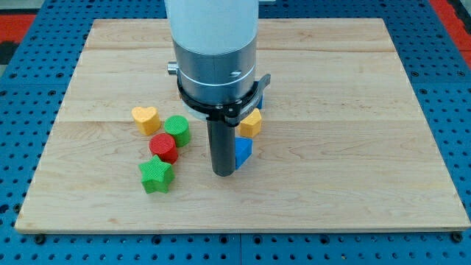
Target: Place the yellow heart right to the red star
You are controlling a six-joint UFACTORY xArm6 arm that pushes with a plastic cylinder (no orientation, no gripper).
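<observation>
The yellow heart [146, 118] lies left of the board's middle. No red star shows; the wide arm body may hide it. A red round block [163, 147] sits just below and right of the heart, between a green round block [177, 130] and a green star [155, 175]. My tip [223, 174] rests on the board at the middle, well right of the heart, touching or nearly touching the left side of a blue block [243, 151].
A yellow block [251, 123] sits just above the blue block, partly behind the arm. The wooden board [353, 147] lies on a blue pegboard [452, 88]. The arm's body hides the board's upper middle.
</observation>
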